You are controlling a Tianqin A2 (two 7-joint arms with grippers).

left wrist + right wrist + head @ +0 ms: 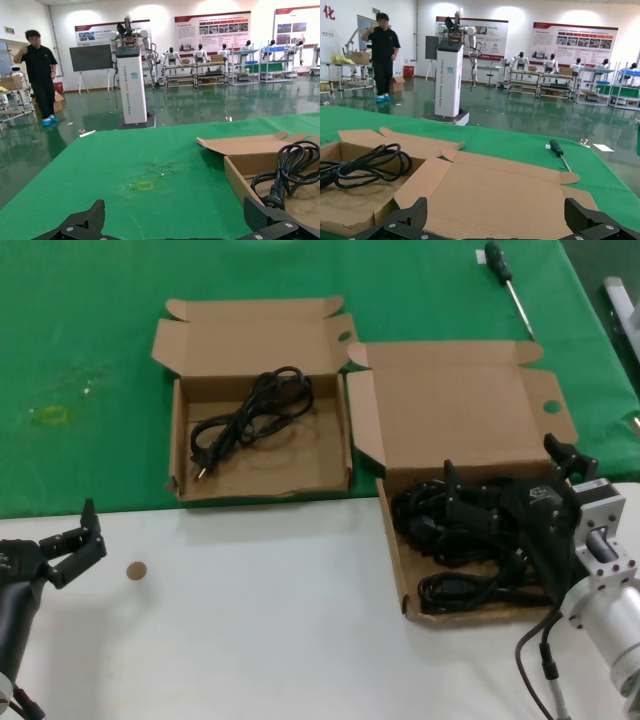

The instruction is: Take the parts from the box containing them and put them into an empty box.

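The larger box with the tall lid stands at the right and holds a pile of black cables. My right gripper is open and empty, low over that pile, facing the lid; its wrist view shows both fingers wide apart. The smaller box at the left holds one black cable, which also shows in the left wrist view and the right wrist view. My left gripper is open and empty over the white table at the lower left, seen also in its wrist view.
A screwdriver lies on the green cloth behind the larger box and shows in the right wrist view. A small brown disc lies on the white table near my left gripper. A yellow mark is on the cloth.
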